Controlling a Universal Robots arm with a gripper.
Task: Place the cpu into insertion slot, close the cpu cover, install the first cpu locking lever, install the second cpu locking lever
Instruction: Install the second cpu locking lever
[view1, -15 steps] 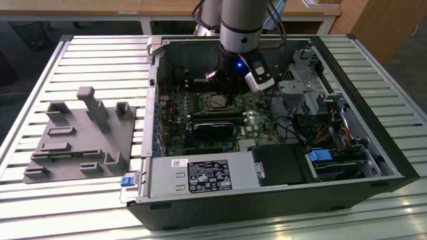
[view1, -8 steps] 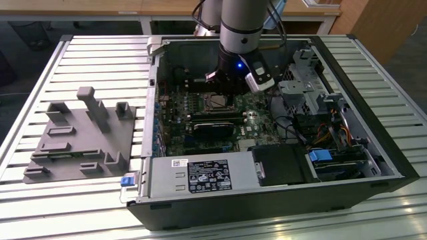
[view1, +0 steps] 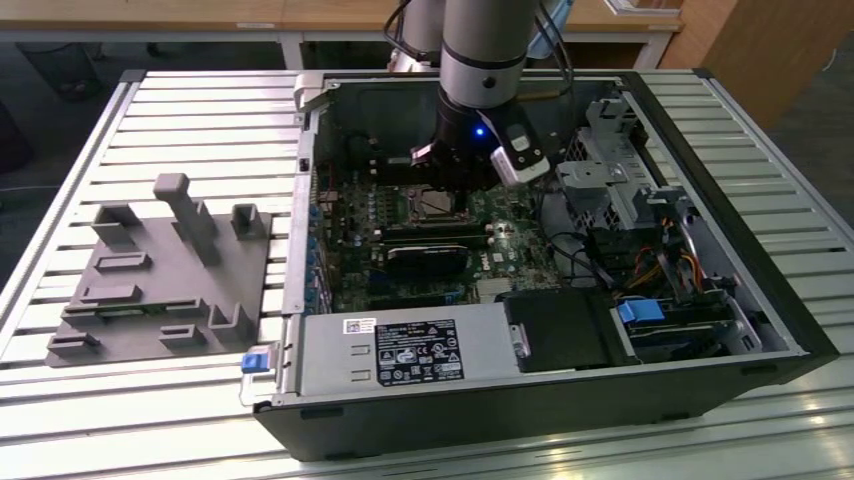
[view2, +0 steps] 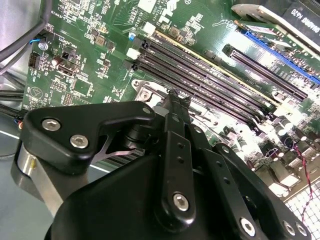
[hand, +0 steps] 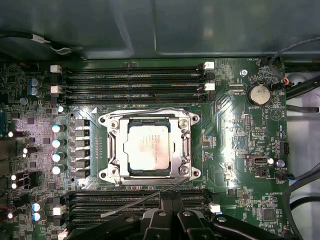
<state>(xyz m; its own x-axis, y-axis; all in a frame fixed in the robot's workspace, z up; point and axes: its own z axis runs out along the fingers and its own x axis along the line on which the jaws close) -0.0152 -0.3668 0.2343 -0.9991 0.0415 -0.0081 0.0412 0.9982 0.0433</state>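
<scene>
tool (hand: 167, 200) closed and empty, beside the cpu (hand: 150, 148) seated under its cpu cover (hand: 186, 145).

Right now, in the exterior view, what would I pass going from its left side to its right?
Grey plastic fixture block with upright pegs → silvery side wall of the open black computer case → green circuit board with the robot's black claw over it → blue clip by the drive cage → slatted metal table.

Little text can be read; the print on the black-and-white label (view1: 416, 352) of the grey metal box (view1: 334, 365) is too small.
</scene>
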